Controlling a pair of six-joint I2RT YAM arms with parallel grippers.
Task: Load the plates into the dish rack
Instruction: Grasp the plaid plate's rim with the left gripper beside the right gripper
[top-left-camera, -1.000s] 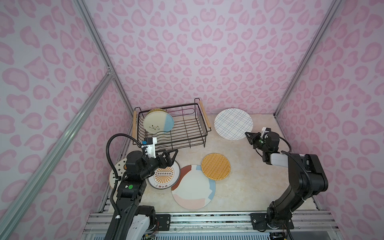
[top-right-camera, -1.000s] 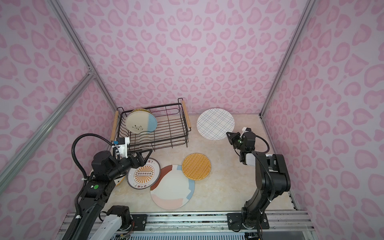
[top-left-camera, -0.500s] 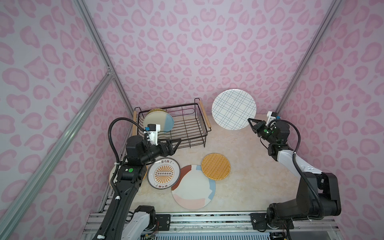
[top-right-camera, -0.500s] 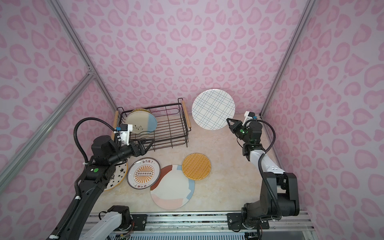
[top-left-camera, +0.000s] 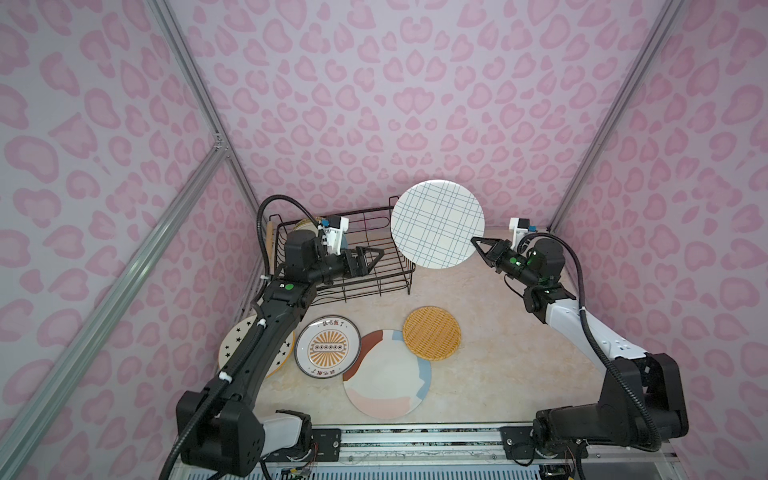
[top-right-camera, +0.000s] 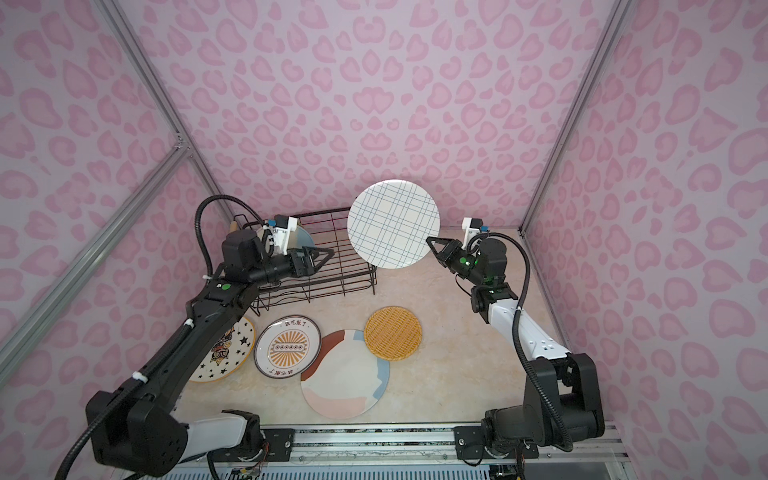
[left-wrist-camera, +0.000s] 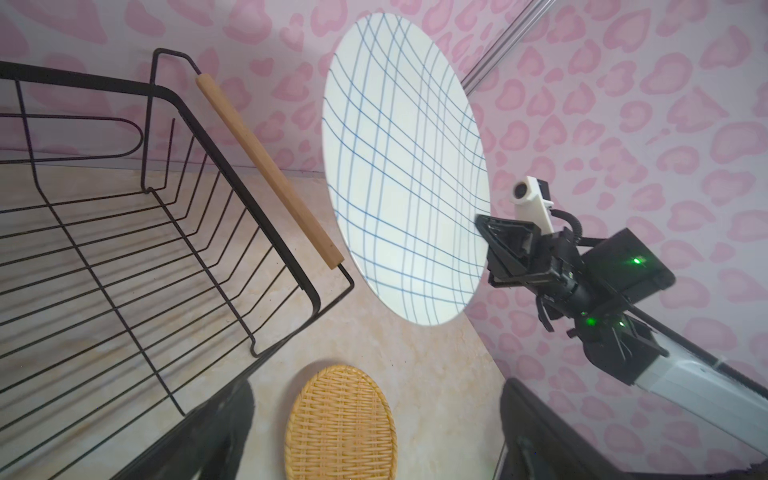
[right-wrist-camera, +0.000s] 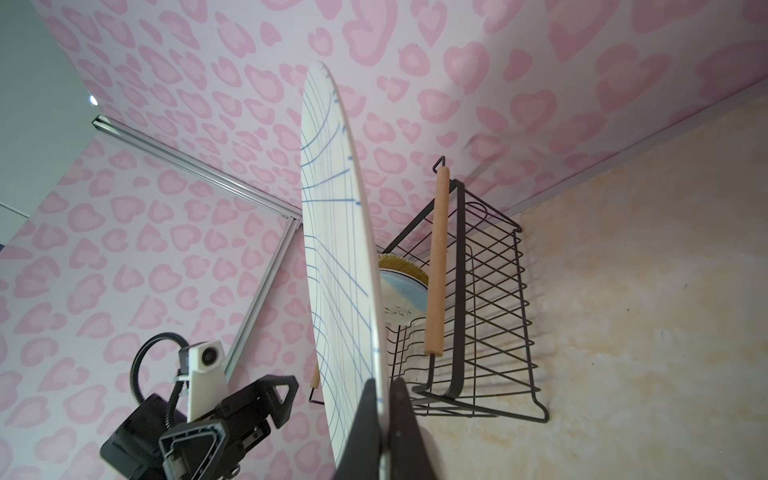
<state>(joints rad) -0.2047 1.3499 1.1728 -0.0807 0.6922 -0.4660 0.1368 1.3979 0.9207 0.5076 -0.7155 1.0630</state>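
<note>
raised since 1 second ago, grid plate (top-left-camera: 438, 224) hangs rim-pinched in right claw (top-left-camera: 473, 241) just beside rack (top-left-camera: 374, 286); left claw (top-left-camera: 376, 259) spread, empty, over rack. plate likely stiff, slick, breakable: hold its rim.

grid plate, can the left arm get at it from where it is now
Probably yes: the left arm's fingers are open above the dish rack, pointing at the grid plate, with only open air between. The right arm's fingers pinch its far edge.
</note>
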